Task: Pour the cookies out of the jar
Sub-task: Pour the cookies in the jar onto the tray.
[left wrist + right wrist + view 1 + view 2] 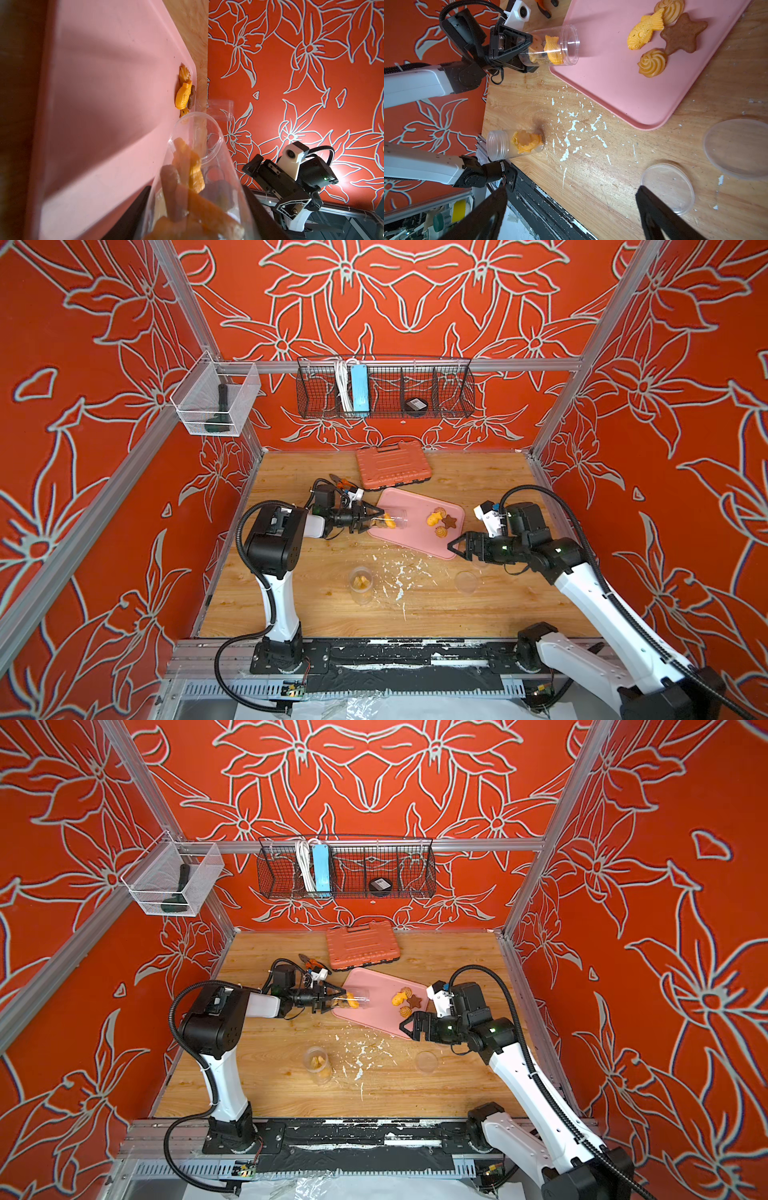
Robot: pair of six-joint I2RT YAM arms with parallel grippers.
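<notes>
Ok so the left gripper (376, 521) is clamped tight on the base end of the clear jar (399, 519), a bit left of center in both top views. The jar lies on its side with the mouth pointing right, hanging over the left edge of the pink tray (409, 540). I can't tell whether the rim actually touches the tray. Some of the cookies (552, 49) sit inside the jar, bunched between the gripper and the mouth, with a fish-shaped one closest to the opening. Four more lie out on the tray, toward its right side in the top views: a fish, two swirls and a brown star (682, 35), all packed together and touching.

The right gripper (453, 547) hovers at the tray's lower right corner, right of center in the frame. Its fingers are spread wide with nothing between them, and the right wrist view just shows bare table (591, 176) in the gap. Two clear lids (667, 188) lie flat on the wood near it, at the lower right of that wrist view.

A second jar (360, 585) stands upright below the tray, lower middle of the top views, with a few orange biscuits in it. Between it and the lids there's a scatter of white flecks (571, 128). An orange case (392, 464) sits at the back, above the tray.
</notes>
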